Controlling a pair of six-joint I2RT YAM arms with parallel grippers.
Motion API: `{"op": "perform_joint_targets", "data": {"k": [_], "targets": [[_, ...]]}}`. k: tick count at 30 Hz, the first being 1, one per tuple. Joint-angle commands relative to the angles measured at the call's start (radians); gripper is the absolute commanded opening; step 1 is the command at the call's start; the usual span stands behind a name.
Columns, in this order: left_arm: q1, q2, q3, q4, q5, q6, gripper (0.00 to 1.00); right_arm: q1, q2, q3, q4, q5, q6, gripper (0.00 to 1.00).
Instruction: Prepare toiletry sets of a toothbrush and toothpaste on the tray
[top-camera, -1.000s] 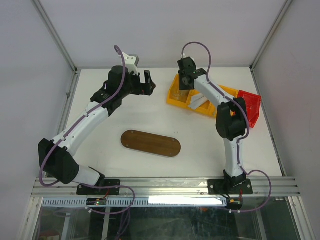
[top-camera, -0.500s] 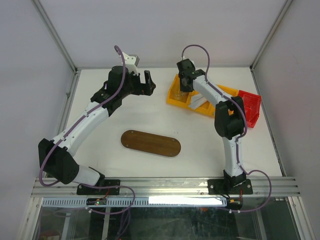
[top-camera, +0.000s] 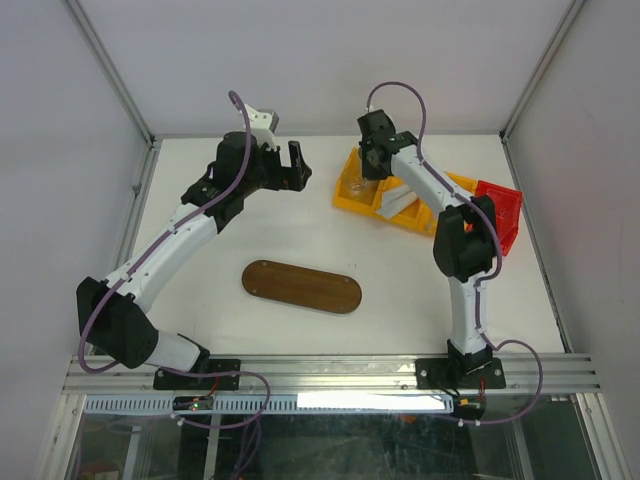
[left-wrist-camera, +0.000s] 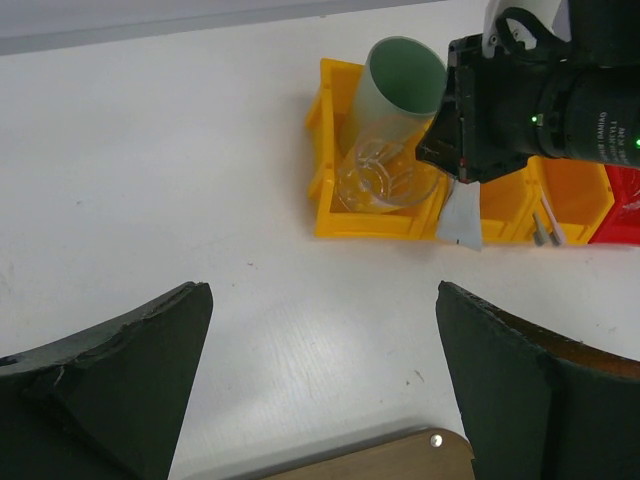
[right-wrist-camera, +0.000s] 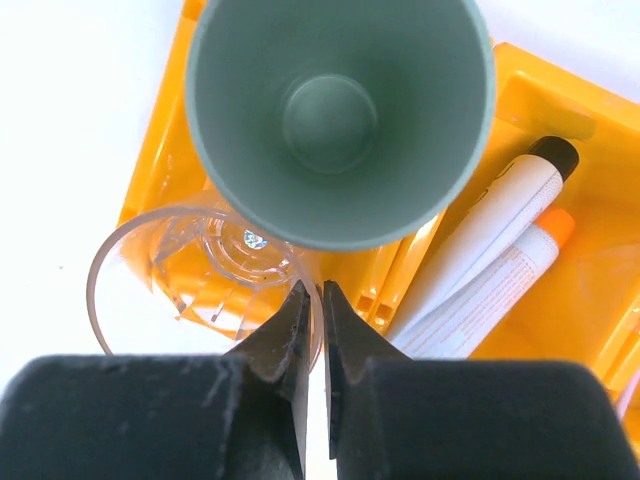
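The tray (top-camera: 301, 287), a dark brown oval board, lies bare in the middle of the table; its end shows in the left wrist view (left-wrist-camera: 400, 462). Two white toothpaste tubes (right-wrist-camera: 495, 235) lie in a yellow bin compartment, seen also as a white tube end (left-wrist-camera: 462, 215). Thin grey toothbrushes (left-wrist-camera: 545, 228) rest in a compartment further right. My right gripper (right-wrist-camera: 313, 290) is shut on the rim of a clear glass (right-wrist-camera: 200, 265) in the bin's left compartment. My left gripper (left-wrist-camera: 325, 290) hovers open over bare table, left of the bin, holding nothing.
A mint-green cup (right-wrist-camera: 335, 110) leans in the same compartment as the glass. The yellow bin (top-camera: 350, 195) stands at the back right, with a red bin (top-camera: 500, 210) at its right end. Enclosure walls surround the table.
My right gripper's jaws have closed onto the glass rim, and its wrist has shifted slightly over the bin. The left arm has not moved.
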Motion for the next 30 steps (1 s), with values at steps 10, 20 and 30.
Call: {"op": "perform_joint_targets", "data": {"k": [10,20,30], "targets": [[0.076,-0.123,0.007,0.025,-0.070,0.062,0.99,0.085,-0.318,-0.036,-0.040,-0.118,-0.018,0.00],[0.265,-0.265,-0.030,0.054,-0.171,0.092,0.99,0.351,-0.313,-0.038,-0.090,-0.134,0.011,0.00],[0.273,-0.339,-0.092,0.109,-0.332,0.111,0.99,0.536,-0.106,0.105,-0.148,-0.202,0.027,0.00]]}}
